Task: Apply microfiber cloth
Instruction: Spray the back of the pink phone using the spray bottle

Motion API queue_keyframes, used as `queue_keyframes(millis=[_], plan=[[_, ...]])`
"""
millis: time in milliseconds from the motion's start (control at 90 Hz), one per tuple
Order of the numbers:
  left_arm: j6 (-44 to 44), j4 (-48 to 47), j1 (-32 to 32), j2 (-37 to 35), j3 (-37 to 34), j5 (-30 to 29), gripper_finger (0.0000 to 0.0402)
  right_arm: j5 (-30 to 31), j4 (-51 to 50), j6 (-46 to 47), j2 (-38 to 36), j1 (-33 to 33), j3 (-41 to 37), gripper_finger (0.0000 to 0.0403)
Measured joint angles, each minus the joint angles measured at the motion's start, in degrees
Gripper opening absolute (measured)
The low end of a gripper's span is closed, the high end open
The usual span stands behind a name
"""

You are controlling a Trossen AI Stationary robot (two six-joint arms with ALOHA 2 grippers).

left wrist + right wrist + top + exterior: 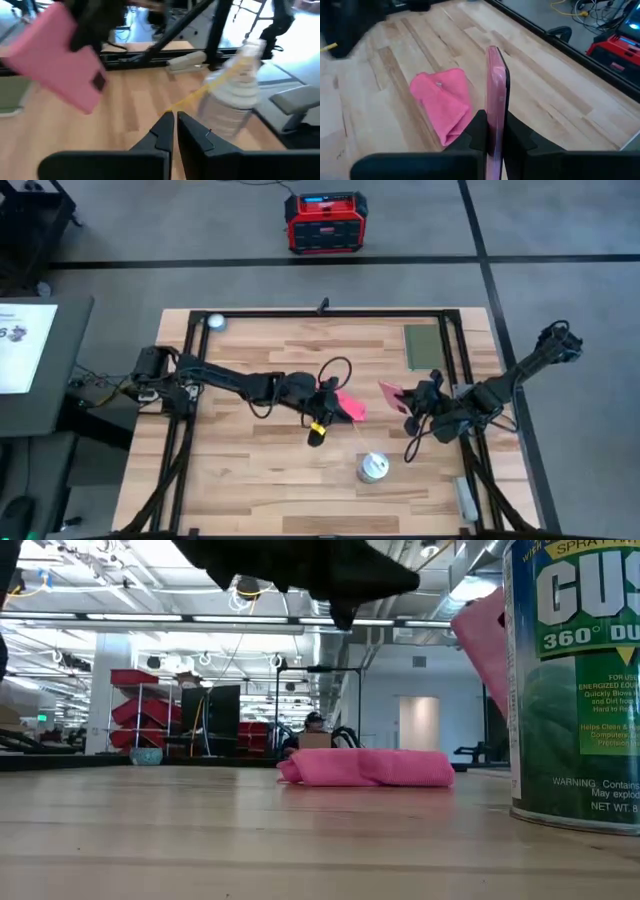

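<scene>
The microfiber cloth point(350, 406) point(442, 102), bright pink and folded, lies flat on the wooden table point(260, 470) near its middle; in the low view the cloth point(365, 768) rests on the boards. My left gripper point(320, 430) point(175, 125) hovers just left of it, shut with a spray can's thin yellow straw between its fingers. My right gripper point(415, 405) point(492, 132) is shut on a pale-pink phone point(392, 394) point(60, 55), to the right of the cloth. My right gripper pinches the phone's two flat faces point(494, 117) between its two fingers, at the end of the phone nearest the wrist. The phone stands on edge, runs on past the fingertips, and is lifted clear of the table.
A spray can point(372, 468) point(575, 680) stands near the table's front, its thin straw point(210, 87) held in my left gripper. An olive-green pad point(422, 347) lies at the far right. A black frame point(300, 313) borders the table.
</scene>
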Motion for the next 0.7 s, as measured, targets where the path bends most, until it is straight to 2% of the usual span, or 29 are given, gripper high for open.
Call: queue_keyframes(millis=[167, 300, 500, 700], plan=[[0.39, 3.15, 2.71, 0.00, 0.00, 3.52, 0.0000, -0.01, 0.00, 0.04, 0.00, 0.00, 0.00, 0.0014], [0.59, 2.59, 3.23, 0.00, 0.00, 3.50, 0.0000, 0.01, -0.11, 0.00, 0.00, 0.00, 0.00, 0.0014], [4.95, 2.40, -2.84, -4.51, 0.03, 3.62, 0.0000, 0.01, -1.08, 0.07, 0.00, 0.00, 0.00, 0.0014], [4.03, 0.99, -8.55, -7.10, 0.04, 3.25, 0.0000, 0.01, -0.97, 0.07, 0.00, 0.00, 0.00, 0.0014]])
